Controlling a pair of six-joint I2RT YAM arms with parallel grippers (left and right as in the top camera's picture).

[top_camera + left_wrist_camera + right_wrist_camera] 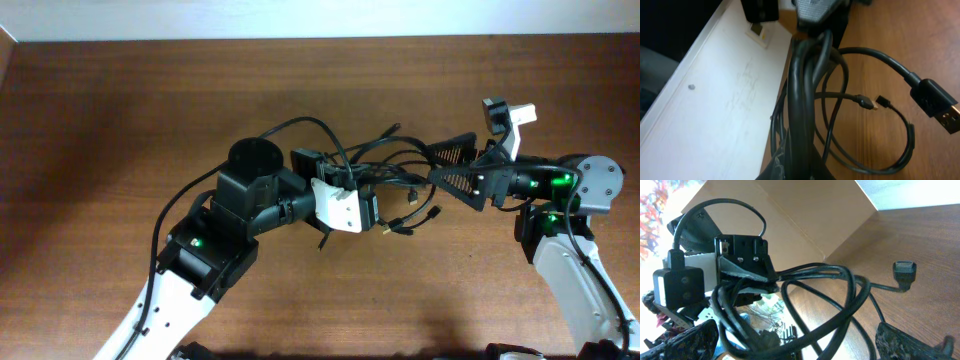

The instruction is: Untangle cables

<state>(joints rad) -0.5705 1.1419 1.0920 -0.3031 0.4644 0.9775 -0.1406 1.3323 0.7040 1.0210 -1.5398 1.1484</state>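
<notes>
The cables [395, 180] are thin black cords tangled in loose loops above the middle of the wooden table [150, 100]. My left gripper [368, 197] is shut on a bunch of cable strands. In the left wrist view these cables [805, 100] run up from the left gripper [800, 169], with a large USB plug [936, 103] and a small yellowish-tipped plug [867, 103] hanging loose on the right. My right gripper [433, 166] stands open just right of the tangle. In the right wrist view, cable loops [840, 305] cross the right gripper [800, 345] gap between its fingers [905, 342], which are apart from them.
A pale wall [300, 18] borders the table's far edge. A loose black plug [904, 272] hangs above the wood to the right of the loops. The two arms face each other closely across the tangle.
</notes>
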